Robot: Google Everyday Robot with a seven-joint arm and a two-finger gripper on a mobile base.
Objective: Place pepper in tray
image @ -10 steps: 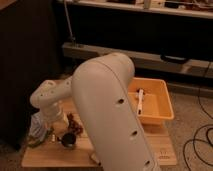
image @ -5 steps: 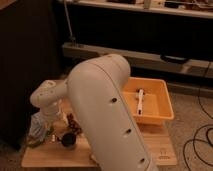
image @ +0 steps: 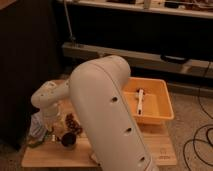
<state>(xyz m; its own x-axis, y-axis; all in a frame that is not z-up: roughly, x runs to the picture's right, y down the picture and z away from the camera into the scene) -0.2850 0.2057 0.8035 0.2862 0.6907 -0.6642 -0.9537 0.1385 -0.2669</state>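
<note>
The arm (image: 107, 115) filled the middle of the view. Its thick white upper link rose from the bottom edge to a rounded elbow, a shorter forearm ran from there toward the view's left, and a bulbous wrist turned straight down. Below that wrist the gripper (image: 50, 129) hung low over the left end of the wooden surface (image: 165, 150), in among a small clutter of things. The wrist housing and the clutter hid its working end, so I could not tell whether it was wide, narrow or holding anything. Just below and to the left of the gripper, near the surface's edge, lay a greenish curved sliver that was most likely the pepper (image: 36, 143), though it was too small and dim to be sure. Whether the gripper touched it could not be made out. A pale bluish item (image: 37, 125) stood just left of the gripper, with a brown cluster (image: 73, 123) and a dark cup (image: 68, 141) just to its right. None of the three was clear enough to name more closely. The orange-yellow tray (image: 167, 107) sat well apart from the gripper, on the far side of the arm at the right end of the surface. The upper link cut off its near left corner. A slender white object (image: 140, 102) lay inside it. Dark cables (image: 200, 137) trailed on the floor beyond the tray.
</note>
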